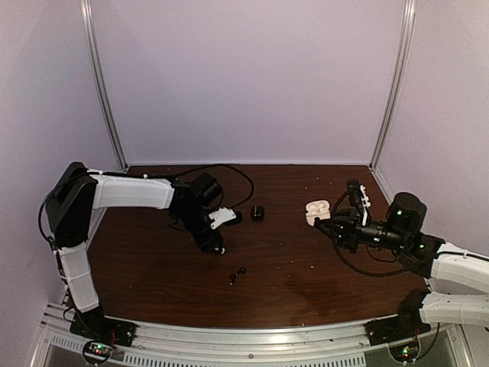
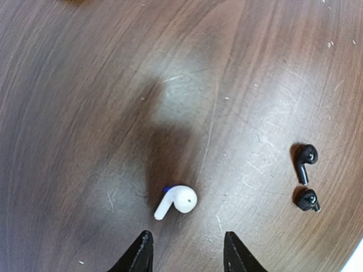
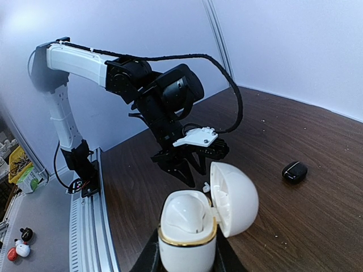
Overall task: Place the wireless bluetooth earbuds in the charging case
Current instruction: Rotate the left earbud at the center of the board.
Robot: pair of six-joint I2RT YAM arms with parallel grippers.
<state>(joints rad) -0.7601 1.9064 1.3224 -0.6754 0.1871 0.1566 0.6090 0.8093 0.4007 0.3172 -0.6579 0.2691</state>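
Note:
One white earbud [image 2: 177,201] lies on its side on the table. My left gripper [image 2: 187,249] hovers over it, open, its black fingertips [image 2: 144,246] to either side and clear of it. Two black earbuds [image 2: 306,156] lie close together to its right, also seen in the top view [image 1: 237,275]. My right gripper [image 3: 186,258] is shut on the white charging case [image 3: 187,238], held upright with its lid [image 3: 235,198] swung open. The same case shows at the right in the top view [image 1: 316,212]. I cannot tell whether an earbud sits inside it.
A small black case [image 1: 257,212] sits shut on the table between the two arms, also in the right wrist view [image 3: 295,171]. A black cable [image 1: 229,172] loops behind the left arm. Pale walls enclose the table on three sides.

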